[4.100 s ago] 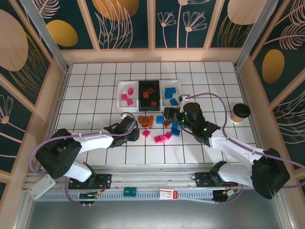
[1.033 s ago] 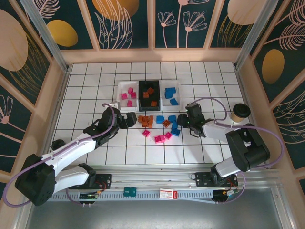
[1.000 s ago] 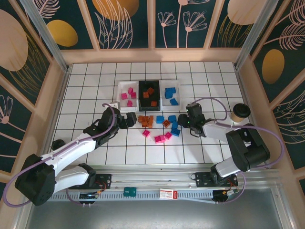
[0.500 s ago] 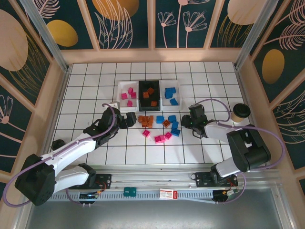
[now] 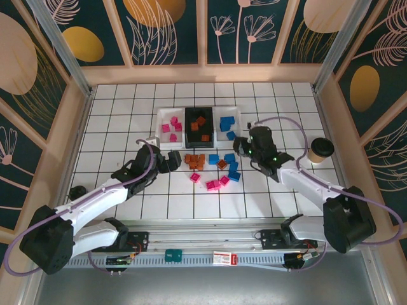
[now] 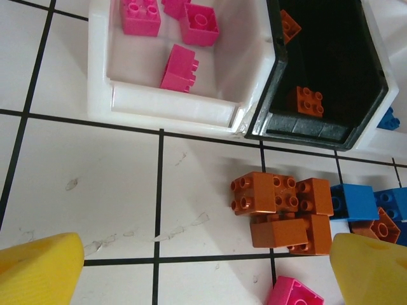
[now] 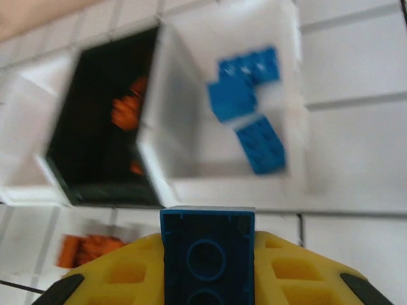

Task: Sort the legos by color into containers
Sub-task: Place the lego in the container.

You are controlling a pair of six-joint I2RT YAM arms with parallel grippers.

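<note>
Moved: right end effector [image 5: 240, 146] has lifted off the loose pile and shifted toward the bins. It now sits just short of the right white bin [image 7: 235, 187].
Right end effector state: clenched on a blue brick [image 7: 206, 244], pinched between the yellow fingers [image 7: 121, 273] with its hollow underside facing the wrist camera.
Reason for hold: judged a carry grip. The brick stands proud of the fingers, so it should drop freely into the bin that already holds blue pieces.
Left end effector [image 6: 203, 273]: released and holding nothing, poised just left of the orange-brown cluster [image 6: 283, 213]. This looks like staging for the next pick.
Bins: left white bin [image 6: 172, 108] holds pink and the black bin [image 6: 305, 130] holds orange-brown. They sit side by side, walls touching.
Desk [image 5: 127, 127]: loose blue bricks [image 5: 232, 168] and pink bricks [image 5: 216, 184] remain unsorted near the middle.
Unchanged: left arm keeps its station of a moment ago and the bins have not shifted.
</note>
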